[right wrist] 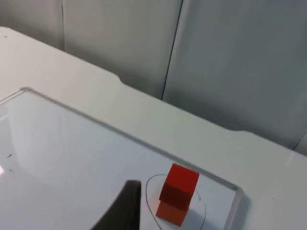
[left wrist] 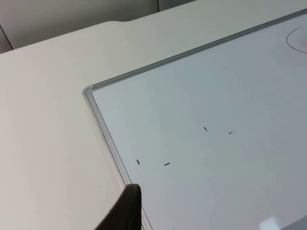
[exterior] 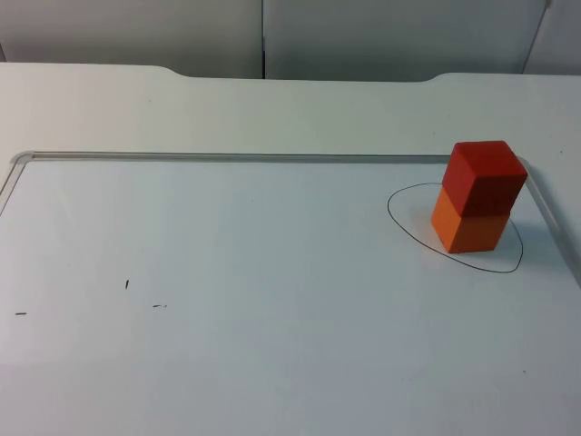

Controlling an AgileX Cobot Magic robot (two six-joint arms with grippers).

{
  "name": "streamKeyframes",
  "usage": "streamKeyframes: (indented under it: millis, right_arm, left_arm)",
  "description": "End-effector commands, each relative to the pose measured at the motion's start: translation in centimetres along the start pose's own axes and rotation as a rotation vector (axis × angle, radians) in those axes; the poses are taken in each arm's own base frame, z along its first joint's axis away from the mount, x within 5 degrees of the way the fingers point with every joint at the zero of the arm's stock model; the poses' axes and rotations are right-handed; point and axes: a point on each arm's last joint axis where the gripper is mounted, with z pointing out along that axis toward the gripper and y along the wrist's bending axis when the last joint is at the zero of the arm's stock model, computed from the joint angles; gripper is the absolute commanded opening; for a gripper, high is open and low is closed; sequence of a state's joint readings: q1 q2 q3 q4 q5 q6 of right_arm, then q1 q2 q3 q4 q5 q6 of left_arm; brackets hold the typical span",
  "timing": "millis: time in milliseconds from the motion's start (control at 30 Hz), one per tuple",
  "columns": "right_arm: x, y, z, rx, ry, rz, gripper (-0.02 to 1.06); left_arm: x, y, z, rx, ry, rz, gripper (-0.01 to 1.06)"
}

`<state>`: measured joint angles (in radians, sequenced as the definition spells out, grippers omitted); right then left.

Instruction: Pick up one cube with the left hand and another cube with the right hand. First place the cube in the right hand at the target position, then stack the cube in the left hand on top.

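A framed whiteboard [exterior: 272,291] covers the white table [exterior: 272,109], and inside the drawn circle [exterior: 404,227] at its far right a red cube [exterior: 484,177] sits stacked on an orange cube [exterior: 467,229], while I cannot tell how either gripper's fingers stand.

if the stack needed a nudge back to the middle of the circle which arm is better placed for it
Right, probably. Its wrist view looks straight at the red cube stacked on the orange cube inside the drawn circle, near the board's right end. The left wrist looks at the far corner of the whiteboard.
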<state>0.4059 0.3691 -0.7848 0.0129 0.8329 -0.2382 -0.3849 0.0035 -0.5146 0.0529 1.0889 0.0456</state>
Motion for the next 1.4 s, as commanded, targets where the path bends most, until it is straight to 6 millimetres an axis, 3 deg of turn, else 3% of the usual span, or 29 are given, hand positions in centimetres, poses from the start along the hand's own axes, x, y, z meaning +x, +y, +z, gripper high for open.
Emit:
streamKeyframes:
  millis: [0,100,133,267,400,900,1367]
  right_arm:
    - [0.5,0.3,-1.0,-0.017,-0.013,0.006,1.04]
    - [1.6,0.6,-3.8,-0.003,-0.085,0.016,1.04]
    - [1.6,0.6,-3.8,-0.003,-0.085,0.016,1.04]
    - [4.2,1.2,-7.7,0.008,-0.164,0.069,1.04]
    - [4.8,1.3,-8.3,0.007,-0.145,0.107,1.04]
    - [8.8,2.1,-2.6,-0.017,0.039,0.164,1.04]
    - [8.9,1.8,-2.4,0.028,0.038,0.21,1.04]
  left_arm:
    - [0.0,-0.1,0.0,0.012,-0.012,-0.004,1.05]
    - [0.0,-0.1,0.0,0.012,-0.012,-0.004,1.05]
    - [0.0,-0.1,0.0,0.012,-0.012,-0.004,1.05]
    - [0.0,-0.1,0.0,0.012,-0.012,-0.004,1.05]
    - [0.0,-0.1,0.0,0.012,-0.012,-0.004,1.05]
    - [0.0,-0.1,0.0,0.012,-0.012,-0.004,1.05]
    - [0.0,-0.1,0.0,0.012,-0.012,-0.004,1.05]
